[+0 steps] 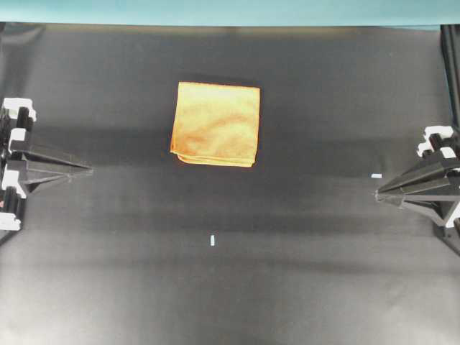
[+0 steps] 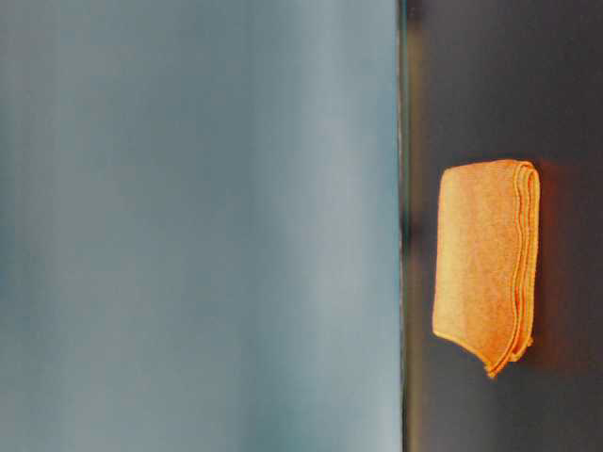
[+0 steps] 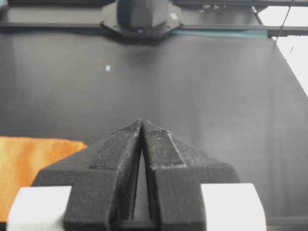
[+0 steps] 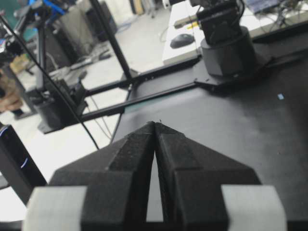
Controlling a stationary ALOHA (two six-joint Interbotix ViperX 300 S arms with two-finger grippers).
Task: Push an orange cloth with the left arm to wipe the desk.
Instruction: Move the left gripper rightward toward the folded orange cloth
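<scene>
The orange cloth point(image 1: 216, 123) lies folded and flat on the black desk point(image 1: 230, 273), a little left of the middle and towards the back. It also shows in the table-level view point(image 2: 485, 264) and at the left edge of the left wrist view point(image 3: 29, 163). My left gripper point(image 1: 89, 169) is shut and empty at the left edge of the desk, well apart from the cloth; its tips meet in the left wrist view point(image 3: 142, 121). My right gripper point(image 1: 379, 193) is shut and empty at the right edge, its tips together in the right wrist view point(image 4: 155, 123).
Small white tape marks sit on the desk, one near the front middle point(image 1: 213, 241) and one near the right gripper point(image 1: 376, 175). The opposite arm's base point(image 3: 140, 17) stands at the far desk edge. A teal wall point(image 2: 198, 226) runs behind the desk.
</scene>
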